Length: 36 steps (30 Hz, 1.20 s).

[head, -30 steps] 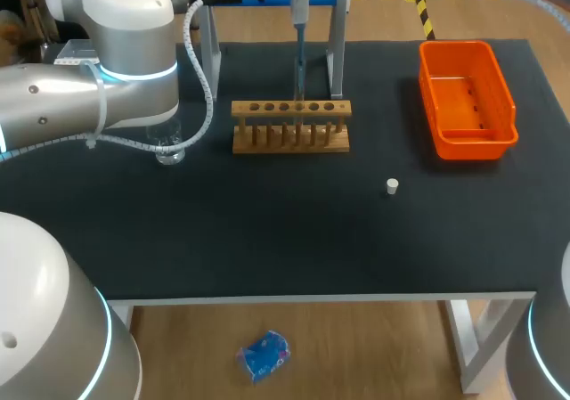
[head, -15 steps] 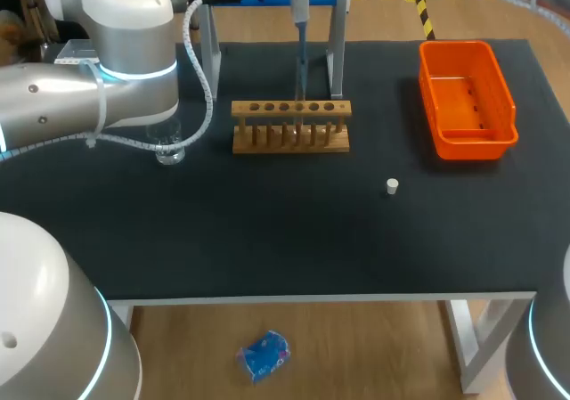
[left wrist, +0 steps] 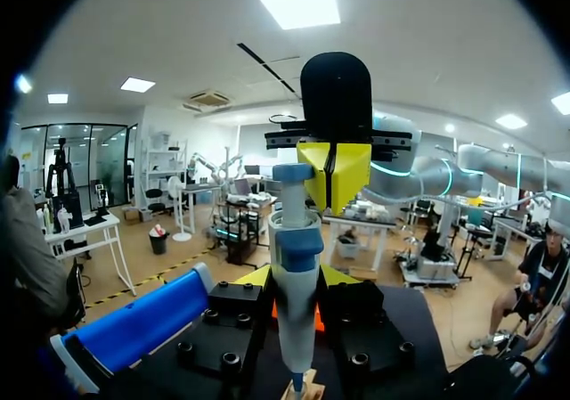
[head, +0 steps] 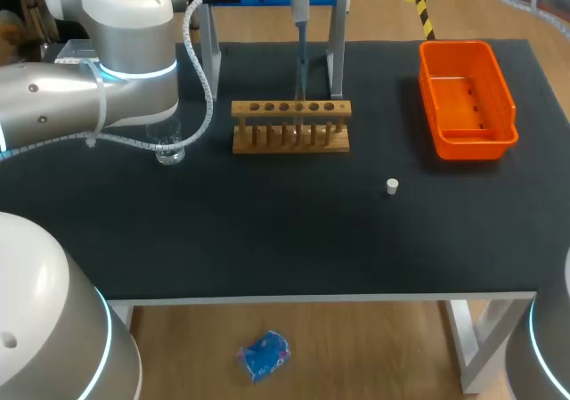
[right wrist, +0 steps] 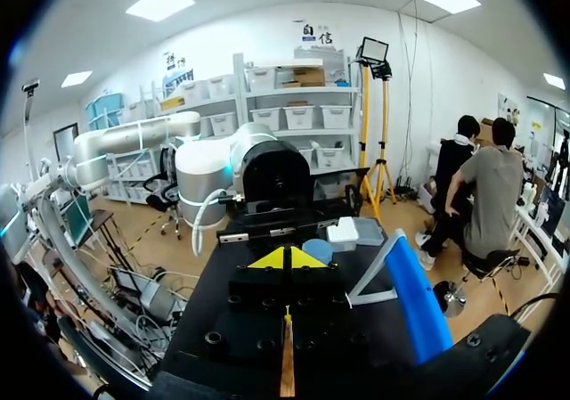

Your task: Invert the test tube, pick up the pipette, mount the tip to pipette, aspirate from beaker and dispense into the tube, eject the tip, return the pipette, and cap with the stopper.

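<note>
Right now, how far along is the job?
Partway, I'd guess. Done: the pipette is picked up; no tube shows clearly. In hand: my left hand holds the pipette, upright over the test tube rack. Left: the stopper lies loose on the table, so capping remains, and I see no tip in the bin.

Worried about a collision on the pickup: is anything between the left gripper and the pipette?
Nothing visible does. The pipette is already held between the left gripper's fingers. The right gripper sits beyond the pipette, on its far side, not between them.
</note>
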Each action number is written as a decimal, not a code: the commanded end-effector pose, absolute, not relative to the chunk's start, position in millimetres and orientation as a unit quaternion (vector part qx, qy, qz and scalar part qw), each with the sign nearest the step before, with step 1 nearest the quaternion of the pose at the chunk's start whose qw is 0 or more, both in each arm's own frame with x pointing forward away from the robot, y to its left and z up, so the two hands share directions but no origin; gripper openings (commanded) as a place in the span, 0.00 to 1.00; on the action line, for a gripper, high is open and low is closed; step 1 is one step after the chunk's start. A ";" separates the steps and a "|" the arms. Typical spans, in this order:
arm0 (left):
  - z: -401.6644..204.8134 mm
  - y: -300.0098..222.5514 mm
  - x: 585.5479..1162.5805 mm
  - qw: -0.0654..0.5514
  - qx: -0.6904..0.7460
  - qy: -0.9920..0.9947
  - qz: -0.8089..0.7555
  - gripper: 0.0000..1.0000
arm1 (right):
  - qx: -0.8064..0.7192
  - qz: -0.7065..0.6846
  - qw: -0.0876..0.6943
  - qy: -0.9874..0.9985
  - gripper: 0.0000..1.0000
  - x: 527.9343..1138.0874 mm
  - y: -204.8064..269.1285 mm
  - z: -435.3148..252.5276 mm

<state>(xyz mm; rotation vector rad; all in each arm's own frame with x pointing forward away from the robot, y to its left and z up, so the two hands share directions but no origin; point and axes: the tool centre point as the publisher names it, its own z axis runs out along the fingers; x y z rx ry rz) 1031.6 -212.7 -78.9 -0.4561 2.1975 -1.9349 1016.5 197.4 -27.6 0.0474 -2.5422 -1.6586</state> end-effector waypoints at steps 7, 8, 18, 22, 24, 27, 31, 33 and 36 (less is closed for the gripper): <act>-78.9 -213.2 1030.9 0.089 -0.153 0.739 -0.651 0.00 | 0.029 -0.557 0.036 -0.829 0.00 1011.8 194.6 -6.2; -78.9 -213.2 1030.9 0.089 -0.153 0.739 -0.651 0.00 | 0.030 -0.557 0.035 -0.829 0.00 1012.1 194.7 -4.6; -78.9 -213.2 1030.9 0.089 -0.153 0.739 -0.651 0.00 | 0.033 -0.557 0.029 -0.829 0.00 1019.9 199.3 -2.0; -78.9 -213.2 1030.9 0.089 -0.153 0.739 -0.651 0.00 | 0.034 -0.556 0.028 -0.830 0.00 1023.0 201.1 -2.8; -78.9 -213.2 1030.9 0.089 -0.153 0.739 -0.651 0.00 | 0.034 -0.555 0.028 -0.831 0.00 1025.0 201.9 -3.7; -78.9 -213.2 1030.9 0.089 -0.153 0.739 -0.651 0.00 | 0.030 -0.552 0.027 -0.833 0.00 1030.2 202.9 -6.9; -78.9 -213.2 1030.9 0.089 -0.153 0.739 -0.651 0.00 | 0.026 -0.549 0.025 -0.835 0.00 1034.6 203.4 -8.6; -78.9 -213.2 1030.9 0.089 -0.153 0.739 -0.651 0.00 | 0.026 -0.549 0.025 -0.835 0.00 1035.2 203.8 -8.7; -78.9 -213.2 1030.9 0.089 -0.153 0.739 -0.651 0.00 | 0.027 -0.549 0.026 -0.835 0.00 1034.8 204.6 -9.4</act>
